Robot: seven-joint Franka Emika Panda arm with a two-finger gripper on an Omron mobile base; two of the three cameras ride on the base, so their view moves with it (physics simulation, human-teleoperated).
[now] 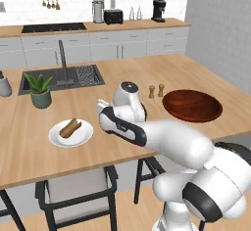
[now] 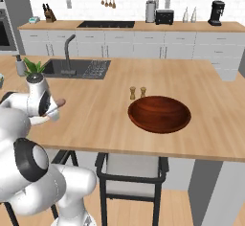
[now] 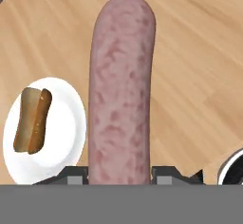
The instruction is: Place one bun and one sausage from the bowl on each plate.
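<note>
My two-finger gripper (image 3: 119, 174) is clamped on a long pinkish mottled sausage (image 3: 121, 90), which runs straight away from the hand camera with its near end between the jaws and its far tip free; in the right base view that tip pokes out beside the white wrist. From there I go down in size. The long pale wooden island counter (image 1: 162, 71) carries everything, with a dark sink set in it on the far left. The wide, shallow, dark reddish-brown wooden bowl (image 2: 159, 113) sits to the right, well apart from the hand, and I can see nothing left in it. The small round white plate (image 1: 71, 133) lies near the counter's front edge, left of the arm, and already holds a brown split bun (image 1: 70, 127); in the hand view the plate lies to the left of the sausage, not under it. Two little wooden salt and pepper shakers (image 1: 155, 91) stand just behind the bowl. I judge the sausage light, fairly firm but with some give, and smooth-skinned enough to slide or swing, since it is held by one end. A grip nearer its middle would be steadier. As it stands I would move slowly and lower it close alongside the bun before letting go, because a round sausage may roll off the flat plate.
</note>
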